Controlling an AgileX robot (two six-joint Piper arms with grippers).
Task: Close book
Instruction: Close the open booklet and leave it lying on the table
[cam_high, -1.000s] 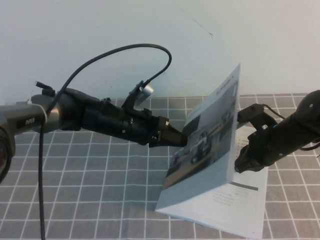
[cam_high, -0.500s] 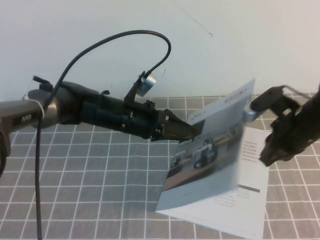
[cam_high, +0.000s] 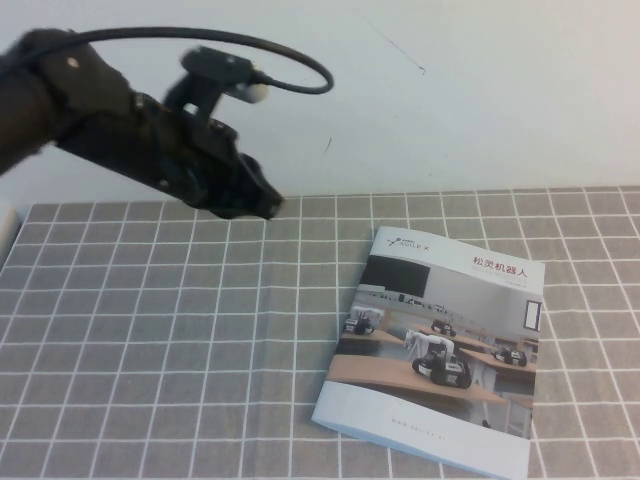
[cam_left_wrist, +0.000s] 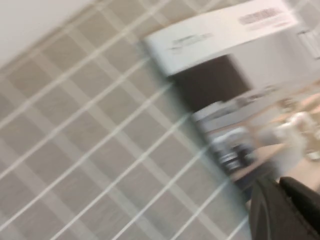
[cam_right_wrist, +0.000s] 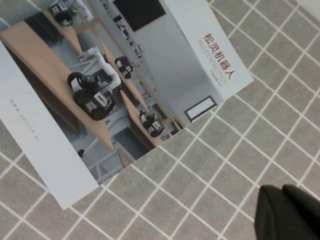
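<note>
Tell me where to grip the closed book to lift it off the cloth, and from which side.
Grip the book by its left long edge, probably the spine, coming in low from the robot's left: it lies flat, thin and closed, so a pinch there should keep it shut. The left gripper hangs raised at far left; the right gripper looks down on the book from above.

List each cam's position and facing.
High view: raised on the robot's side, angled down at the grid cloth and closed book; left gripper hangs above the cloth's far edge; right arm unseen.
Left wrist view: faces the book's cover, left gripper at frame edge.
Right wrist view: down onto the cover; right gripper over bare cloth.
All share the book.
</note>
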